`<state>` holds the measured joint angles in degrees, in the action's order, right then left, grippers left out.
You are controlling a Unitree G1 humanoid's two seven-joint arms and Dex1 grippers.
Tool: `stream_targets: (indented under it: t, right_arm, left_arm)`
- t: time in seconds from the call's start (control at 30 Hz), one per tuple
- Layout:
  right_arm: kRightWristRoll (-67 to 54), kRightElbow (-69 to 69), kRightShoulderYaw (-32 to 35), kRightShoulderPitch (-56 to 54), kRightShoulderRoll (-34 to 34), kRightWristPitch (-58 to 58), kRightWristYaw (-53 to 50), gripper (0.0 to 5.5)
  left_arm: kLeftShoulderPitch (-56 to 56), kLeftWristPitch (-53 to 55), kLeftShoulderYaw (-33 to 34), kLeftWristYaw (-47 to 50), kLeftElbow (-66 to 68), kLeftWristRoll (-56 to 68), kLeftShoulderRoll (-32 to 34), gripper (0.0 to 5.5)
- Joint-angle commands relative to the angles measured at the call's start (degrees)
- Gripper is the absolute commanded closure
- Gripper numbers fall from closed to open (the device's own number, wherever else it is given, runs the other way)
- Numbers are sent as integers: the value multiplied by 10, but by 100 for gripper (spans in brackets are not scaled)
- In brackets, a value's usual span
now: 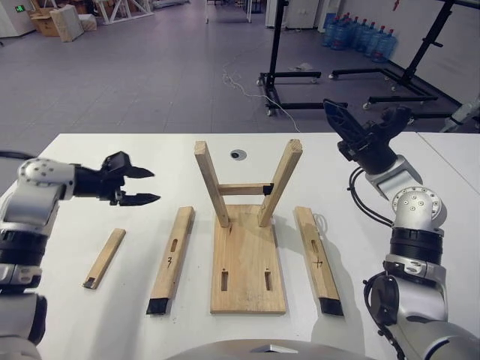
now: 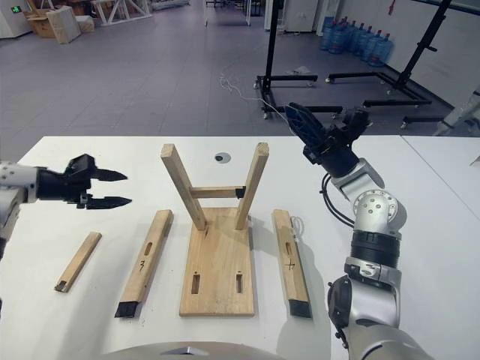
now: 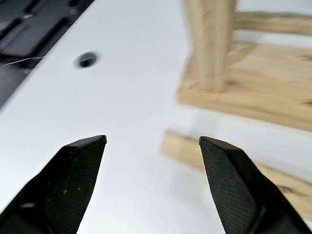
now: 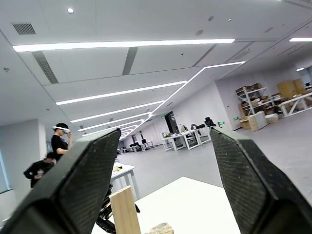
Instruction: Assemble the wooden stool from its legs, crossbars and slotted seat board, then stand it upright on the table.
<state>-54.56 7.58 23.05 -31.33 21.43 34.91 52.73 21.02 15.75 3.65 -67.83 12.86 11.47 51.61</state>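
A: Seat board?
B: Flat on the white table (image 1: 75, 154), about the middle, with two open slots toward the near end. Planted in the far end: left upright leg (image 1: 211, 184) and right upright leg (image 1: 280, 182), leaning apart toward the top, joined partway up by a crossbar (image 1: 241, 189).
A: Loose pieces?
B: Left loose leg (image 1: 172, 259) lying just beside the seat board (image 1: 247, 262) on one side, right loose leg (image 1: 318, 259) just beside it on the other, black ends nearest. Farther left, apart from the rest, a short loose crossbar (image 1: 104, 257).
A: Left gripper?
B: Hovering over the table to the left of the upright legs, jaws spread, nothing between them. Left gripper (image 1: 156, 186) pointed toward the assembly. Seen from the wrist, far end of the left loose leg and the board's corner just past the tips, untouched.
A: Right gripper?
B: Lifted off the table beyond the board's right side, fingers splayed wide and tilted up and away, gripping nothing. Right gripper (image 1: 366, 107) well apart from every wooden piece.
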Motion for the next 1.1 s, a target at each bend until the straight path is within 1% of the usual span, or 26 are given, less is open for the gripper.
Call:
stream_targets:
  t: [0.03,0.07,0.1,0.13,0.2,0.4,0.53,0.57,0.6,0.73,0.9,1.0,1.03,1.1]
  right_arm:
    - [7,-62,-1,51,6,3,-32,211]
    - [4,-77,2,66,11,8,-40,211]
    - [-1,-92,7,81,16,13,-46,211]
    - [-2,-108,8,96,21,16,-52,211]
    - [-3,-125,9,115,29,20,-61,211]
    - [-16,-137,9,120,42,26,-75,211]
    - [-14,-142,1,121,41,27,-76,211]
    - [-15,-140,1,118,43,28,-76,211]
    - [-15,-138,2,116,45,28,-76,211]
    - [-16,-136,0,114,55,29,-73,211]
    - [-22,-138,-2,117,61,30,-73,211]
    - [-26,-137,0,117,66,32,-71,211]
    - [-26,-133,-1,113,68,32,-68,211]
    - [-27,-122,-3,106,74,34,-62,211]
  left_arm:
    - [-219,143,183,187,-216,13,-83,201]
    - [-278,159,211,216,-281,11,-109,201]
    - [-317,171,224,237,-322,5,-125,201]
    - [-360,180,241,255,-346,6,-148,201]
    - [-420,182,246,269,-361,9,-174,201]
    - [-481,178,228,301,-339,0,-195,201]
    - [-491,177,203,318,-290,-9,-198,201]
    - [-499,177,195,319,-280,-11,-201,218]
    - [-507,175,189,320,-273,-12,-204,222]
    - [-532,169,178,329,-266,-4,-214,288]
    - [-530,171,155,352,-264,-9,-215,366]
    - [-525,153,142,360,-275,-9,-217,407]
    - [-523,146,139,368,-284,-8,-223,418]
    - [-527,137,131,381,-310,-2,-237,422]
